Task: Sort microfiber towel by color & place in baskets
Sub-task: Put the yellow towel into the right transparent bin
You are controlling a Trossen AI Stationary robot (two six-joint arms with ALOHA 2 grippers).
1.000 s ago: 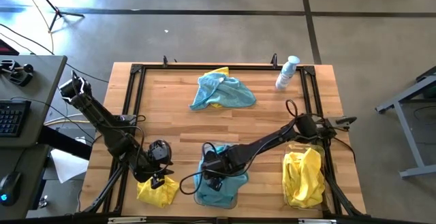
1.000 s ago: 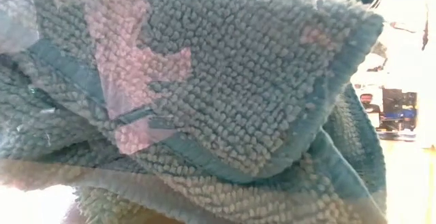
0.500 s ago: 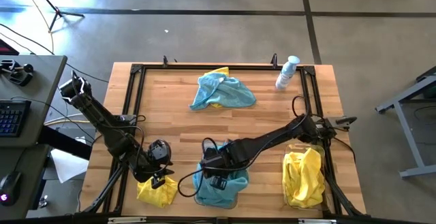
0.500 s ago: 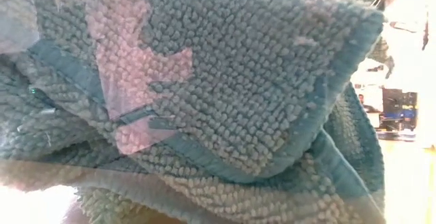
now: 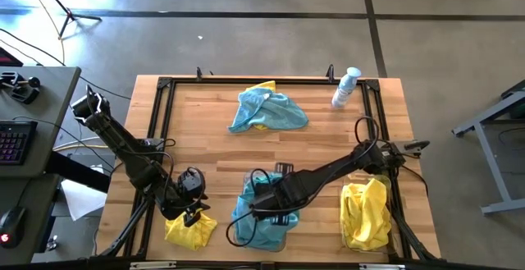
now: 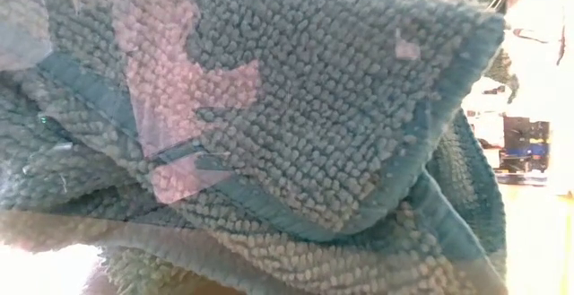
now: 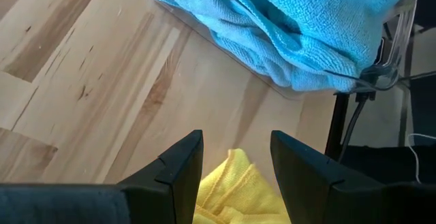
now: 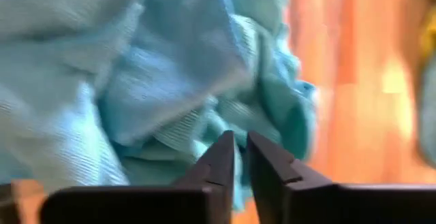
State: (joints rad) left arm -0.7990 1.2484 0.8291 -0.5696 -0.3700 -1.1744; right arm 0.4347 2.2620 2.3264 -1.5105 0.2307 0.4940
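A teal microfiber towel (image 5: 250, 221) fills the middle clear basket (image 7: 392, 54) at the table's near edge and blocks the low view (image 6: 269, 134). My right gripper (image 5: 275, 207) is raised above that teal heap with its fingers together (image 8: 240, 157). My left gripper (image 5: 193, 214) is open just above a bunched yellow towel (image 5: 189, 231) lying on the table left of that basket. The yellow cloth (image 7: 231, 190) shows between its fingers. More yellow towels (image 5: 365, 212) fill the right basket. A teal and yellow pile (image 5: 267, 110) lies near the far edge. My right gripper comes slanting down from the table's right and is shut above a fold of the teal towel (image 8: 228, 125) on top of the heap. Only a thin strip of teal shows between the fingertips. The towel rests in the basket.
A white and blue spray bottle (image 5: 346, 88) stands at the far right corner. A black frame (image 5: 160, 118) runs round the wooden table. Bare wood (image 5: 205, 155) lies between the far pile and the baskets.
My right gripper has shifted a little toward the table's right and far side over the middle basket. The teal towel under it has stayed about where it was in the basket. My left arm has kept still.
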